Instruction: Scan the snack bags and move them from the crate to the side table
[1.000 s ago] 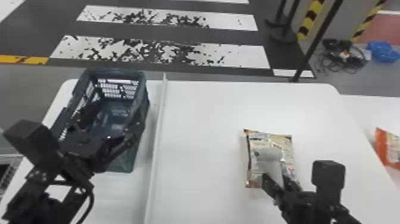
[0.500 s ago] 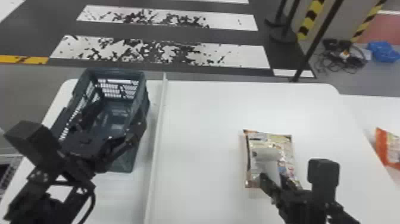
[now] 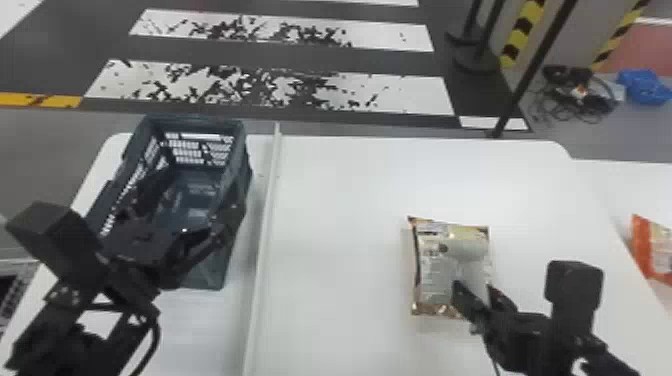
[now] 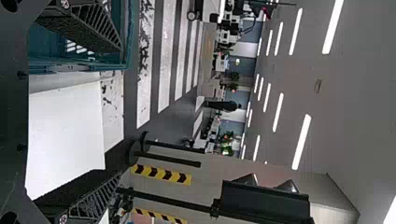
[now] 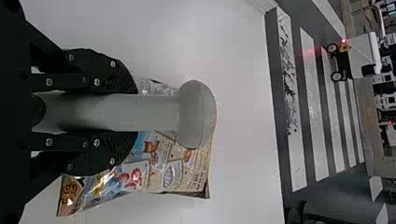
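Black and flat-fingered at the end of the right arm, the right tool [image 3: 475, 294], clamped around the handle of a grey scanner [image 5: 196, 114]. Seen from the right wrist, one finger pressed to each side of that handle, the rounded head pointing out past the fingertips. Just under the scanner, lying flat on the white table [image 3: 345, 225], a snack bag [image 3: 435, 280] in glossy wrap, printed with small pictures in blue, tan and red. Probably a slight gap between scanner head and wrapper, though hard to judge from above. At the robot's left, over the dark blue-green crate [image 3: 215, 272], the left tool [image 3: 200, 194], with fingers spread wide and nothing between them. Upright on the same table, the crate, with slatted sides and an open top. Between crate and snack bag, running away from the robot, a raised pale strip [image 3: 267, 210]. Beyond the table's right edge, on the adjoining side table [image 3: 615, 185], an orange-and-white bag [image 3: 645, 245], partly cut off at the edge of the head view. Farther back, on the floor, a heap of dark cables [image 3: 575, 95] beside a blue bundle [image 3: 645, 87], near yellow-and-black striped tape [image 3: 522, 30]. Across the dark floor past the table, broad white stripes [image 3: 275, 30] speckled with black.
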Controlling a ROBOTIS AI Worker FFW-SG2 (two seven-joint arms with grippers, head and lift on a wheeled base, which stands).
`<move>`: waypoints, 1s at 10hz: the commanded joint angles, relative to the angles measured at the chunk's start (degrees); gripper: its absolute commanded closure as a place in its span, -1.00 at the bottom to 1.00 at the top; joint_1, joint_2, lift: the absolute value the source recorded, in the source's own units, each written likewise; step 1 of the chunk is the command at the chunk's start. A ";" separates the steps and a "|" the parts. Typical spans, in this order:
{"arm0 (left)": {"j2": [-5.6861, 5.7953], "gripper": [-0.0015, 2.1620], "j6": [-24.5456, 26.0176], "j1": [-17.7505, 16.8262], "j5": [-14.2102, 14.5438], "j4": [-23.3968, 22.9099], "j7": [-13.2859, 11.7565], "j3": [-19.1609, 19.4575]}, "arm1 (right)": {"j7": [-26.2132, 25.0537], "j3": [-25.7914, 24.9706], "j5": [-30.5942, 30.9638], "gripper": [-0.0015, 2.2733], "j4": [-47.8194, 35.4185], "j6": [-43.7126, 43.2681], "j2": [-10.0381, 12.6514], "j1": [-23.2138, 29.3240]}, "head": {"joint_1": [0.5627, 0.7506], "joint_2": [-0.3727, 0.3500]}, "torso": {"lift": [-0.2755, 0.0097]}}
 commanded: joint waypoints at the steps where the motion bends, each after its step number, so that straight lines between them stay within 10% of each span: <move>1: 0.00 -0.94 0.18 0.00 -0.06 -0.01 -0.02 -0.16 | 0.55 -5.42 -4.71 0.96 -0.22 0.00 -1.00 -0.23 | 0.41 -0.22 | 0.32; 5: 0.09 -0.94 0.53 0.00 -0.24 -0.01 0.16 0.19 | 12.41 -19.48 -10.78 0.96 15.42 -3.16 -6.97 -8.32 | 0.41 -0.60 | 0.32; 10: -0.09 -0.94 1.41 0.26 -1.38 -0.27 0.69 -0.25 | 19.62 -20.54 -10.25 0.96 34.14 -12.30 -14.36 -14.03 | 0.41 -0.94 | 0.32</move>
